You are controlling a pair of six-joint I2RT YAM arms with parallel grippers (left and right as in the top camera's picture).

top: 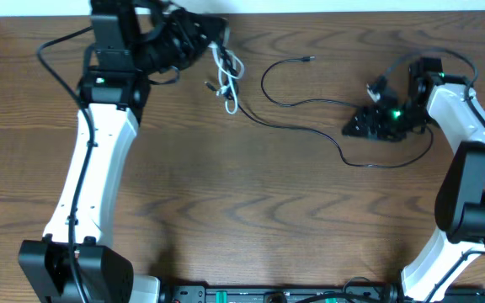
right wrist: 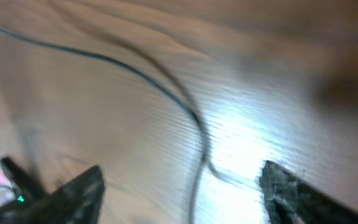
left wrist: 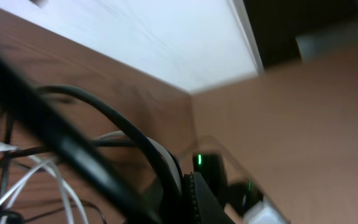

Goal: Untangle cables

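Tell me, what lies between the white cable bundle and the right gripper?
A thin black cable looping over bare wooden table, seen in the overhead view.

The bundled cable (top: 228, 80) hangs from the closed left gripper (top: 213, 35) tips above the table. A long cable (top: 310, 103) stretches from beside the bundle across to the right gripper (top: 362, 124), passing on the tabletop between its spread fingers (right wrist: 73, 190).
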